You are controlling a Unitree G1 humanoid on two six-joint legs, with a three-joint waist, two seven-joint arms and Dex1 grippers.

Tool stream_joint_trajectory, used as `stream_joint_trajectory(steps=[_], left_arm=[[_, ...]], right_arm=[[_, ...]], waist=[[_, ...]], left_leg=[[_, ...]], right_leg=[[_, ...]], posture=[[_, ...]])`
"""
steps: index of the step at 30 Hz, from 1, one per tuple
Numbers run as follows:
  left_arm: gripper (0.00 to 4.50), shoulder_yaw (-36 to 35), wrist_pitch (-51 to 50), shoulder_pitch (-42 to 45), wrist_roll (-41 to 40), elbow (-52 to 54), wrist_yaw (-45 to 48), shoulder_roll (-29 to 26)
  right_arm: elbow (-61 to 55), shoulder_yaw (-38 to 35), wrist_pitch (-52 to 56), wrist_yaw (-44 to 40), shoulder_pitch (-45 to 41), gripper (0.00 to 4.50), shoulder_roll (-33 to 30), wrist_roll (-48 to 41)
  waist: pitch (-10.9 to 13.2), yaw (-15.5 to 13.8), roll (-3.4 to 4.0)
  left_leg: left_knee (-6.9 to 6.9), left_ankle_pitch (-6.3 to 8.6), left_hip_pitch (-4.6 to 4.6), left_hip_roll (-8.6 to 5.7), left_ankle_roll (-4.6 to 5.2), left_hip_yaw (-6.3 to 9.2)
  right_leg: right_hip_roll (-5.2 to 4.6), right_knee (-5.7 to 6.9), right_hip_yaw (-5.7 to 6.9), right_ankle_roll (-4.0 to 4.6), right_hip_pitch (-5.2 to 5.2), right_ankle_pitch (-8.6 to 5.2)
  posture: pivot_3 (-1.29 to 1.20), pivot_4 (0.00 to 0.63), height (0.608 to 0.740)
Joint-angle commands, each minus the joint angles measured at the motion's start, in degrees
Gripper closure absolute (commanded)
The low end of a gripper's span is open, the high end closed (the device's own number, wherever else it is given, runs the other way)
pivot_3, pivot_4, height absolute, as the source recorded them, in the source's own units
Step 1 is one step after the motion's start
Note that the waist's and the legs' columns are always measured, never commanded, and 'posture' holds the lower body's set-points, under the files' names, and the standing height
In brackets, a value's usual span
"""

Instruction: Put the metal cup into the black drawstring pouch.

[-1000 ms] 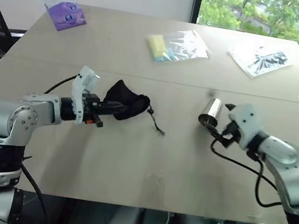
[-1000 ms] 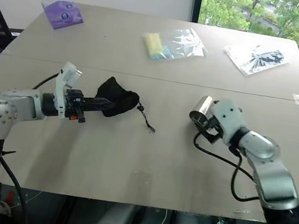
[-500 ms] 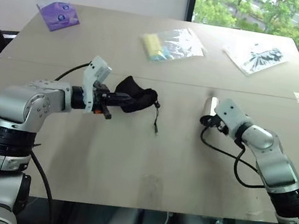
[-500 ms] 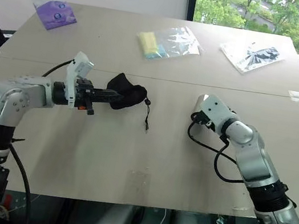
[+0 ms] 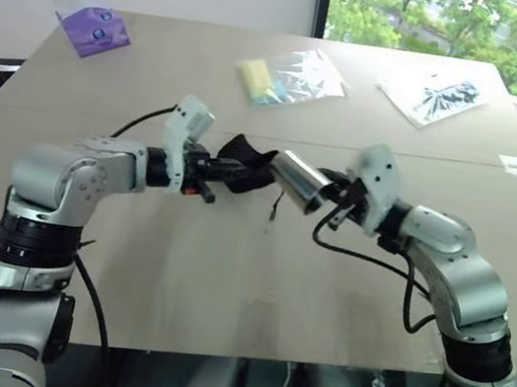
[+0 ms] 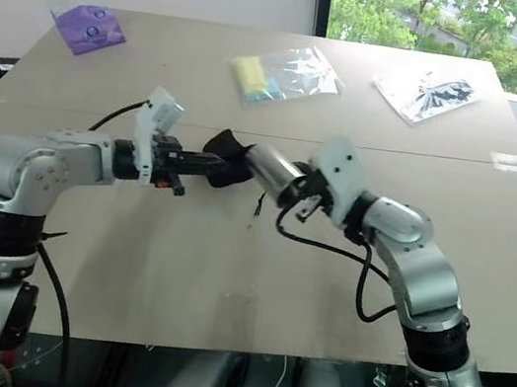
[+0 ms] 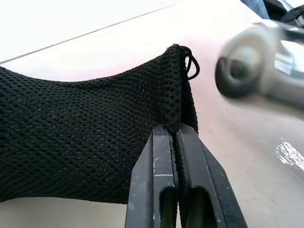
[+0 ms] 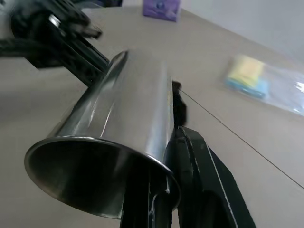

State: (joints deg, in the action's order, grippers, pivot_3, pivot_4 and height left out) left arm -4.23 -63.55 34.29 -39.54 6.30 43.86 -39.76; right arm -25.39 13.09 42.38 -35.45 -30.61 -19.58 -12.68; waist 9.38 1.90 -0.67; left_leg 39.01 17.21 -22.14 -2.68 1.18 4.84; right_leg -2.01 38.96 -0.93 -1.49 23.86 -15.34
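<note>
One metal cup (image 5: pixel 301 181), one black drawstring pouch (image 5: pixel 247 163), three plastic packets (image 5: pixel 290 74) and two pincers (image 5: pixel 216 174).

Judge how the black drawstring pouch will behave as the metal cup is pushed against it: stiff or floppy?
Probably floppy: the black drawstring pouch is thin mesh that sags and folds where the left gripper pinches its edge. Held at one spot, its mouth likely stays collapsed and gives way when the metal cup in the right gripper presses in. It looks light.

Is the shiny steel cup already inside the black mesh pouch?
No, the steel cup is held in the right gripper, outside the pouch.
</note>
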Motion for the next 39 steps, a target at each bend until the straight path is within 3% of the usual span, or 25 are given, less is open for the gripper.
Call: stream_joint_trajectory(steps=[1,16,19,23,26,29,31,33,34,37,39], left_arm=[[4.50,-0.76,-0.26,1.25,-0.45,2.60,-1.22,0.33],[4.50,-3.48,-5.98,-0.68,-5.81,10.05,-7.21,6.33],[4.50,-2.25,-6.18,-2.75,-6.51,13.57,-7.61,6.76],[4.50,-2.71,-7.45,-3.43,-8.02,15.35,-9.20,8.04],[4.50,-3.77,-6.55,-2.64,-8.19,15.01,-10.05,9.17],[4.50,-4.90,-7.71,0.02,-8.83,12.82,-11.14,10.55],[4.50,-5.22,-8.04,1.85,-9.24,11.67,-11.94,11.82],[4.50,-5.17,-8.45,2.57,-9.15,11.26,-12.50,12.46],[4.50,-5.23,-8.68,2.66,-9.13,11.20,-12.68,12.63],[4.50,-6.79,-8.79,2.40,-8.64,9.69,-13.86,12.88],[4.50,-7.85,-8.82,2.70,-8.63,8.26,-14.43,12.65]], right_arm=[[1.04,1.09,-1.75,2.42,-1.26,4.46,2.10,0.96],[13.76,9.22,-12.29,2.10,-1.22,4.46,2.03,10.06],[18.39,4.43,-8.95,5.83,-2.20,4.46,7.72,6.82],[22.35,-9.82,1.47,11.86,-4.32,4.46,20.99,-6.33],[22.71,-12.96,5.16,12.13,-6.02,4.46,23.97,-10.29],[23.66,-5.18,-0.04,12.03,-7.15,4.46,20.02,-2.19],[26.82,7.40,-10.09,12.66,-9.23,4.46,13.05,12.08],[29.07,11.35,-16.91,12.48,-9.79,4.46,11.40,15.85],[29.75,11.04,-18.91,12.10,-9.60,4.46,12.03,15.06],[23.91,1.41,-12.60,7.36,-5.90,4.46,20.78,-2.02],[21.55,-0.90,-12.94,4.47,-4.24,4.46,21.91,-5.79]], waist=[[0.00,-0.01,0.00],[0.00,0.55,0.00],[0.00,0.55,0.00],[0.00,0.33,0.00],[0.00,0.19,0.01],[0.00,0.14,0.02],[0.00,0.33,0.02],[-0.01,0.74,0.01],[-0.01,0.90,0.01],[-0.02,1.22,-0.01],[-0.01,1.15,0.00]], left_leg=[[0.03,0.00,0.00,0.00,0.00,0.01],[0.07,0.00,0.02,-0.01,0.00,0.00],[0.06,0.00,0.04,0.00,0.00,-0.02],[0.07,-0.01,0.05,0.02,-0.02,0.03],[0.07,-0.01,0.05,-0.02,-0.02,0.01],[0.08,-0.01,0.04,-0.05,-0.02,0.04],[0.08,-0.01,0.04,-0.06,-0.02,0.04],[0.09,-0.02,0.08,-0.12,-0.02,-0.05],[0.08,-0.02,0.11,-0.09,-0.03,-0.06],[-0.01,-0.04,0.11,0.04,-0.08,-0.02],[-0.01,-0.05,0.09,0.05,-0.09,0.01]], right_leg=[[0.00,0.00,0.01,0.00,-0.02,0.00],[0.01,0.08,0.00,0.00,-0.01,0.00],[0.01,0.10,-0.03,0.00,-0.01,0.00],[0.02,0.11,0.01,0.01,-0.03,0.00],[-0.01,0.11,-0.01,0.01,-0.04,0.01],[-0.02,0.07,0.03,0.00,-0.05,0.01],[-0.02,0.07,0.03,0.00,-0.06,0.01],[-0.01,0.16,-0.04,0.00,-0.01,0.00],[0.00,0.18,-0.06,0.00,-0.02,0.00],[0.06,0.19,-0.03,0.00,0.01,0.00],[0.05,0.16,-0.01,0.01,0.01,0.01]], posture=[[0.00,0.150,0.740],[0.00,0.150,0.740],[0.00,0.150,0.740],[0.00,0.150,0.740],[0.00,0.150,0.740],[0.00,0.150,0.740],[0.00,0.150,0.740],[0.00,0.150,0.740],[0.00,0.150,0.740],[0.00,0.150,0.740],[0.00,0.150,0.740]])
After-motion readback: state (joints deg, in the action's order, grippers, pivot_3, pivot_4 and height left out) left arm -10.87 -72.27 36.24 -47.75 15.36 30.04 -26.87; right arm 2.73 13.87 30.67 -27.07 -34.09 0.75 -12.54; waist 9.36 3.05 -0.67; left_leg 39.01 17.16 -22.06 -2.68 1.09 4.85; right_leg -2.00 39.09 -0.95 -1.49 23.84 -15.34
